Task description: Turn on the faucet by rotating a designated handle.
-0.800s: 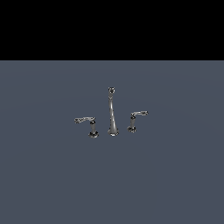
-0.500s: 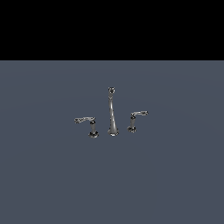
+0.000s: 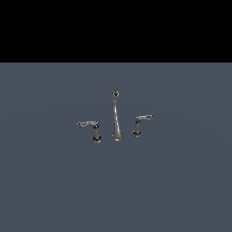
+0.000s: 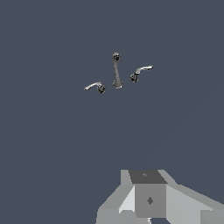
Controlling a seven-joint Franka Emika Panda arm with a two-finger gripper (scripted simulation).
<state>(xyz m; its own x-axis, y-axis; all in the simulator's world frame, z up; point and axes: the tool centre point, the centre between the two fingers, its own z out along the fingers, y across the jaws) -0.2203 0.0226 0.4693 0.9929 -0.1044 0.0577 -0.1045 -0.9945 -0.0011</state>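
The chrome faucet stands small on the grey floor, with its tall tapering spout (image 3: 116,117) in the middle. The handle (image 3: 144,118) is the shorter lever on a dark stubby post, on the exterior view's right of the spout. The longer lever (image 3: 88,123) on a paler post is on the left. In the wrist view I see the spout (image 4: 116,70), the handle (image 4: 143,69) and the other lever (image 4: 93,85), all far from my gripper (image 4: 148,214). Only the gripper's grey body shows at the picture's edge. Its fingertips are cut off. It touches nothing. The arm is out of the exterior view.
The flat dark grey floor (image 3: 54,190) spreads around the faucet on all sides. A black background fills the top of the exterior view. No other objects show.
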